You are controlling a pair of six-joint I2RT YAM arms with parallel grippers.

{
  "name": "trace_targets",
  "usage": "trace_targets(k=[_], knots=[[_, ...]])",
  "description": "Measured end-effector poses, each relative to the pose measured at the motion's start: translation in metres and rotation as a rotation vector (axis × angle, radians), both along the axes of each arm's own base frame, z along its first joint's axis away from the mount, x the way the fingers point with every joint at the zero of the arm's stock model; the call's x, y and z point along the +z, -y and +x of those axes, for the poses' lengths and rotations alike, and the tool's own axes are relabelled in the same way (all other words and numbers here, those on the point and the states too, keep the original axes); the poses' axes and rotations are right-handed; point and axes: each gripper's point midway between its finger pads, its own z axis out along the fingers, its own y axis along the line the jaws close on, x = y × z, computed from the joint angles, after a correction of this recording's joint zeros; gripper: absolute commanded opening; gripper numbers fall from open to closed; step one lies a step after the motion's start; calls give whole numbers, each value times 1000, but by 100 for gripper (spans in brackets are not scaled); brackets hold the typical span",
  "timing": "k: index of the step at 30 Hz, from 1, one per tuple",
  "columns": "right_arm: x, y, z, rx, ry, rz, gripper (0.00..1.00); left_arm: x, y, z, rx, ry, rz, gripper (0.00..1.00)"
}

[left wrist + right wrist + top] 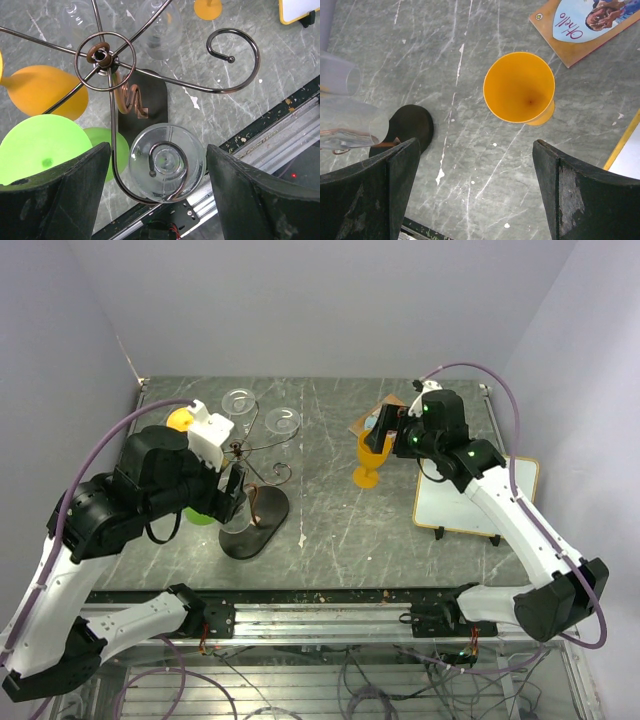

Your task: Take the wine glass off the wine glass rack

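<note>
My left jaws stand wide apart, gripping nothing, one finger on each side of the clear wine glass (167,162). It hangs foot-up on the nearest curl of the thin copper-brown wire wine glass rack (105,57), at the near edge of the grey marbled surface (330,500). By my reading, the task has barely begun. The glass is framed but not yet held, so closing on it, sliding it out of the curl and carrying it clear are all left to do.

The glass is transparent, and its round foot sits inside the scroll wire with the stem dropping out of sight below. It looks smooth and slippery, so I would close gently.

Just to one side of it hang a lime-green plastic glass (42,147) and an orange plastic glass (45,97), and below them is the rack's dark oval base (150,95). Farther back, two more clear glasses (238,402) hang on the far arms.

My right jaws are also open and empty, hovering above an orange goblet (519,87) that stands upright on the surface, well apart from the rack.
</note>
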Motion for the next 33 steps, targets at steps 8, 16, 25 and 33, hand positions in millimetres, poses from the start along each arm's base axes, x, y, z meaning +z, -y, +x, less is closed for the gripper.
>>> trace_targets(k=[8, 16, 25, 33], knots=[[4, 2, -5, -1, 14, 6, 94, 3, 4, -9, -68, 6, -13, 88], [1, 6, -9, -6, 10, 3, 95, -2, 6, -12, -90, -5, -11, 89], [3, 7, -9, -11, 17, 4, 95, -11, 8, -11, -99, -23, 7, 80], [7, 8, -10, -13, 26, 7, 95, -12, 7, -9, -89, -23, 15, 61]])
